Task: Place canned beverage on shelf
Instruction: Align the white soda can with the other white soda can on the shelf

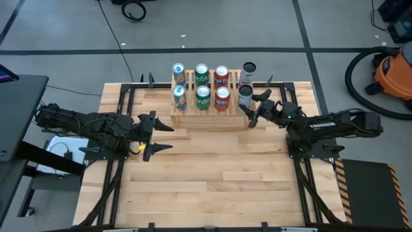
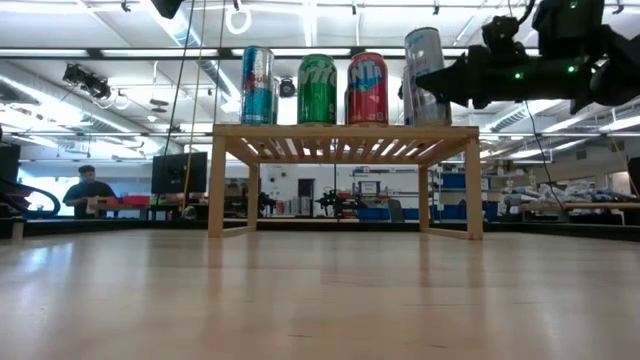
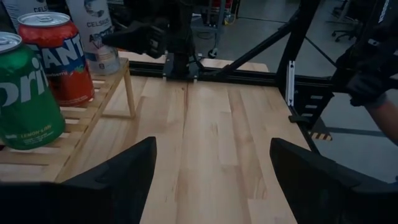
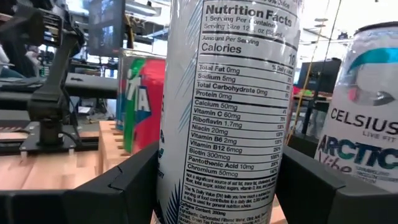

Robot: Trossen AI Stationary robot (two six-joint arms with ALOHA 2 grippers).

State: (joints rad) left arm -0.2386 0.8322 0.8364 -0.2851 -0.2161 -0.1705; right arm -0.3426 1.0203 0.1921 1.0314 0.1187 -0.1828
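The light wood shelf [image 1: 209,115] stands at the table's far middle with two rows of cans on it. A white can [image 1: 245,95] leans at the front row's right end; it also shows in the low view [image 2: 424,75] and the right wrist view [image 4: 230,106]. My right gripper [image 1: 253,108] is open, with one finger on each side of that can. A second white Celsius can [image 4: 367,106] stands behind it, and a red Fanta can [image 4: 140,99] stands beside it. My left gripper [image 1: 159,138] is open and empty over the table's left middle. My right gripper's fingers [image 4: 124,186] come level from the table's right side and stand close on both sides of the white can's lower body [image 4: 217,186]. I cannot tell whether they touch it. The can is tilted on the shelf.
Blue, green and red cans [image 1: 203,95] fill the rest of both shelf rows. Bare wood tabletop [image 1: 219,174] lies in front of the shelf. An orange vacuum [image 1: 393,71] stands on the floor at the far right. A person [image 2: 88,190] shows far behind the table.
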